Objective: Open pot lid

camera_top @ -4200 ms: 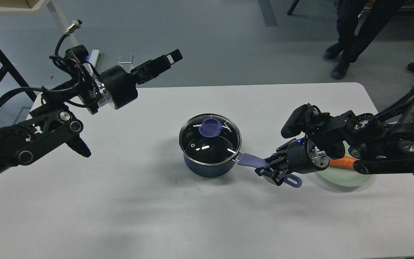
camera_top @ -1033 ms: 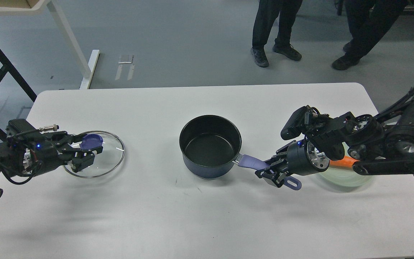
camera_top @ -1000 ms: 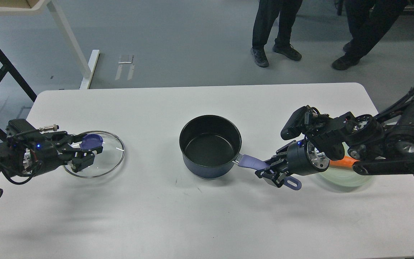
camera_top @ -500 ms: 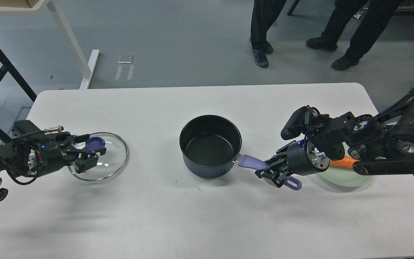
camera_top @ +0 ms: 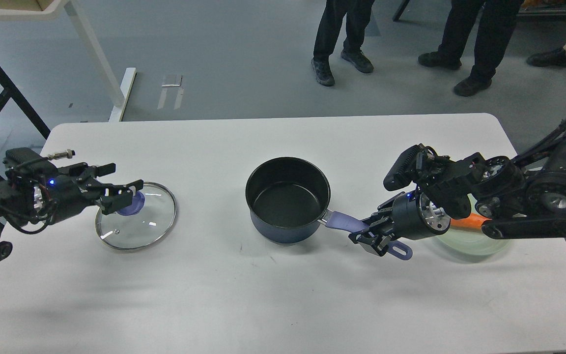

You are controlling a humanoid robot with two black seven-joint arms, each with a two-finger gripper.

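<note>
The dark-blue pot [camera_top: 287, 199] stands uncovered at the table's middle, its black inside showing. Its lavender handle [camera_top: 347, 222] points right. My right gripper [camera_top: 372, 235] is shut on that handle near its end. The glass lid [camera_top: 136, 222] lies flat on the table at the left, its purple knob [camera_top: 129, 205] partly hidden behind my left gripper [camera_top: 118, 187]. The left gripper is open and hovers just above the knob, apart from it.
A pale green glass plate [camera_top: 474, 242] with an orange carrot [camera_top: 466, 223] sits under my right arm at the right. People's legs [camera_top: 342, 34] stand on the floor beyond the table's far edge. A white table leg [camera_top: 94, 54] stands at the back left.
My left gripper has let go of the lid's knob, opened and risen slightly. The lid now lies flat on the table. The right gripper and pot have not moved.
</note>
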